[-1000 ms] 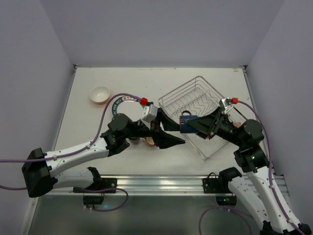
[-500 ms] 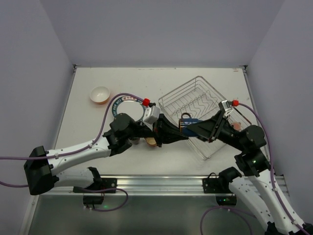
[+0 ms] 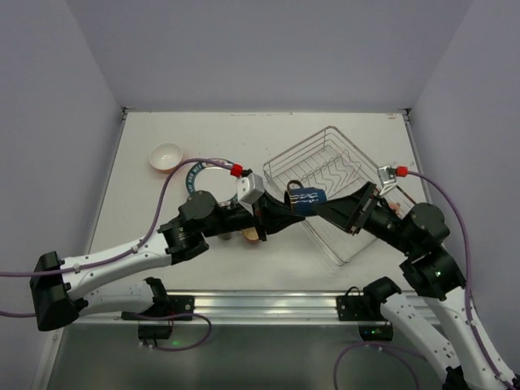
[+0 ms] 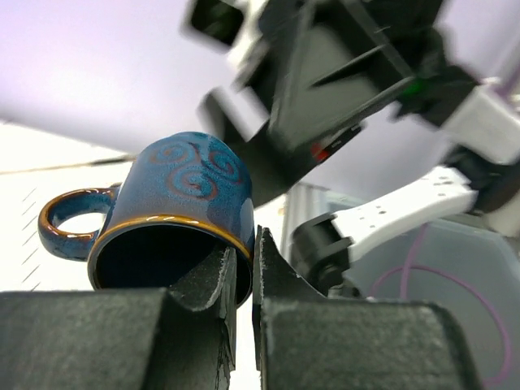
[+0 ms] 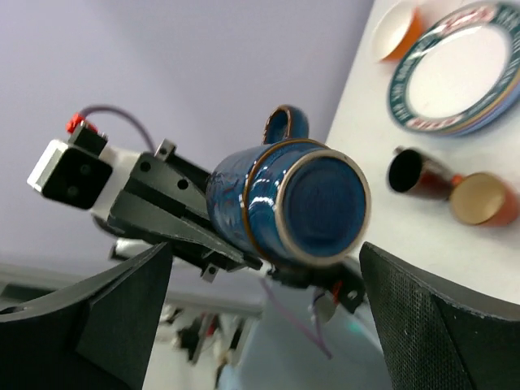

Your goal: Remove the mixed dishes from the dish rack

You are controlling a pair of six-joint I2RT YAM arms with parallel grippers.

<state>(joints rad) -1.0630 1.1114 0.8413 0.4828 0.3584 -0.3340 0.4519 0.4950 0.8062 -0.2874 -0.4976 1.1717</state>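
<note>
A blue mug (image 3: 305, 199) with swirl marks hangs in the air over the left part of the dish rack (image 3: 297, 147), a silver wire rack. My left gripper (image 3: 290, 214) is shut on the mug's rim. In the left wrist view one finger is inside the blue mug (image 4: 183, 203) and the other outside, at my left gripper (image 4: 244, 252). My right gripper (image 3: 331, 210) is open. In the right wrist view the base of the blue mug (image 5: 292, 203) faces my right gripper (image 5: 265, 248), whose fingers stand wide apart and do not touch it.
An orange bowl (image 3: 166, 155) and a white plate with a dark patterned rim (image 3: 203, 175) lie on the table at the left. A dark brown mug (image 5: 414, 172) and an orange mug (image 5: 479, 199) lie below the plate, under my left arm.
My left gripper closed on the blue mug's rim. My right gripper let go of the mug, opened and drew back a little. The mug moved slightly left and up.
</note>
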